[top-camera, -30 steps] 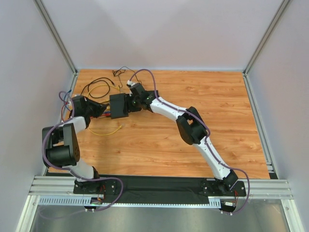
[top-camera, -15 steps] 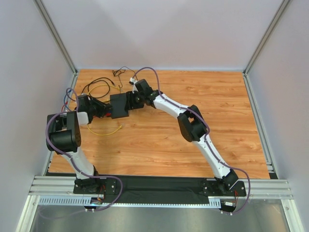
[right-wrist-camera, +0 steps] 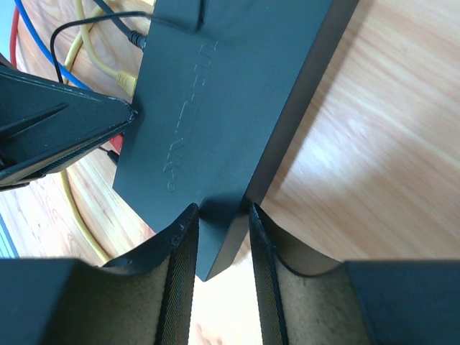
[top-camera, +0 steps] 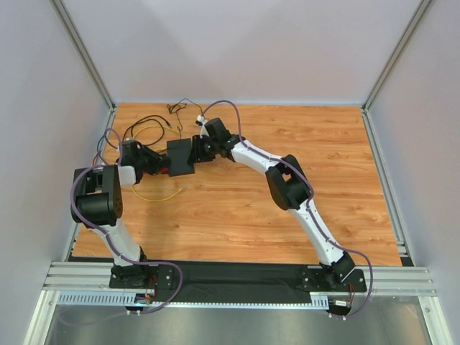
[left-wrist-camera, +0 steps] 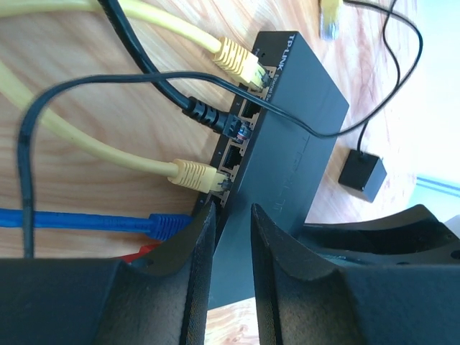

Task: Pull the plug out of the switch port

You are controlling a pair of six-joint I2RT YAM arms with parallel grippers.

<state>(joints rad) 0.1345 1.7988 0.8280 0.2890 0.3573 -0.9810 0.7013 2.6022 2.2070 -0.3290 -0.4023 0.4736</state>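
Here's the switch (left-wrist-camera: 302, 136), pinched from both ends: the left tool (left-wrist-camera: 231, 212) looks clamped on its socket-side corner and the right tool (right-wrist-camera: 221, 212) is clamped on the opposite corner, with the box running between each pair of fingers. Neither tool is on a plug, and that's the worry. The sockets sit crowded just ahead and left of the left tool's fingertips, so a reach could catch the wrong plug. A straight tug on a latched one, I'd judge, drags the box if the right tool's corner hold slips. The thin black wire (left-wrist-camera: 144, 75) draped over the box could snag too. The count: one switch, three yellow plugs (left-wrist-camera: 190, 175), one black plug (left-wrist-camera: 208, 115), one blue plug (left-wrist-camera: 164, 225) right beside the left tool's left finger, one red cable (left-wrist-camera: 140, 251) half hidden below that, one adapter (left-wrist-camera: 363, 176) off to its right on the bench (right-wrist-camera: 374, 144), and two tools.
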